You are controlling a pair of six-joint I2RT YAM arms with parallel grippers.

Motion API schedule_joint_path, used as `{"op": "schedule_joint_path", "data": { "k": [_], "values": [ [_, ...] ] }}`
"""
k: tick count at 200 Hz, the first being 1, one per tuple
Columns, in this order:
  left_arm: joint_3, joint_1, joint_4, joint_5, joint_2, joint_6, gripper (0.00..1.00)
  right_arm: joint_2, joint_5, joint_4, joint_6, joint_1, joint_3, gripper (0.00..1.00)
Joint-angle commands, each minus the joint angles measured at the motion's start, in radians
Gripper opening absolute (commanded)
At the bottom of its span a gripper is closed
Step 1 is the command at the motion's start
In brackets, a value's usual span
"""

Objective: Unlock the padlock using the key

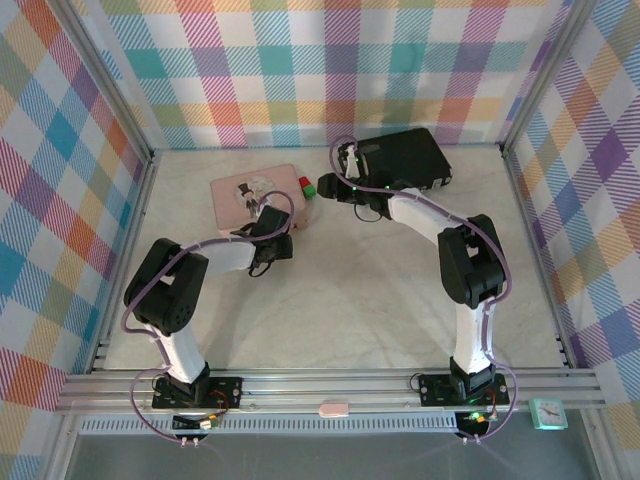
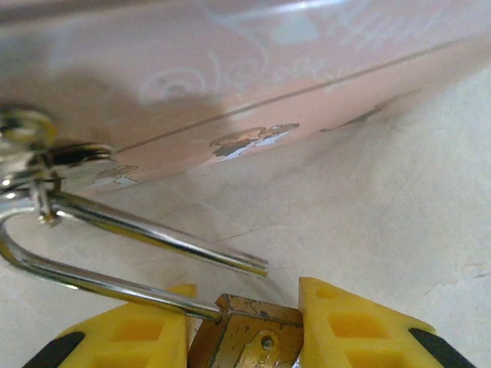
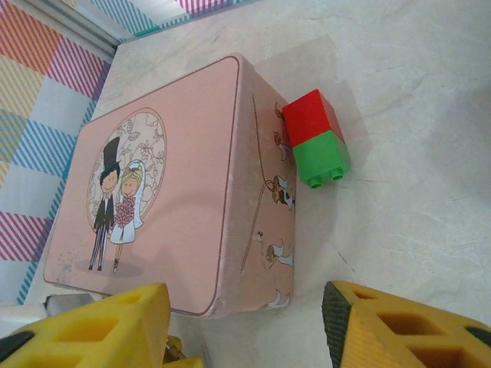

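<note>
I log: padlock (image 2: pixel 245 341) brass-gold and silver; tin (image 3: pixel 192 176) pink with cartoon wedding couple; red cube (image 3: pixel 309 115), green cube (image 3: pixel 321 157); walls (image 1: pixel 300 60) pastel plaid.

no legible text or numbers

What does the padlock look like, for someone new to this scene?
Find the pink tin left of centre on the table; the left tool sits at its near edge. Between that tool's yellow fingers is the padlock: small brass squarish body, thin silver U-shaped shackle, unlike the red and green blocks beside the tin.
</note>
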Motion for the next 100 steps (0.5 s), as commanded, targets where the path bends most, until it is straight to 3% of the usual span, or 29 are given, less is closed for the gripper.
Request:
{"op": "schedule_joint_path", "data": {
  "k": [1, 53, 100],
  "values": [
    [-0.034, 0.0, 0.113, -0.088, -0.052, -0.154, 0.24, -0.004, -0.039, 0.037, 0.029, 0.01, 0.014, 0.55],
    [-0.102, 0.007, 0.223, -0.19, -0.095, -0.366, 0.24, -0.03, -0.042, 0.03, 0.019, 0.009, -0.007, 0.56],
    [-0.134, 0.05, 0.278, -0.169, -0.089, -0.497, 0.24, -0.05, -0.05, 0.026, 0.013, 0.01, -0.022, 0.56]
  ]
}}
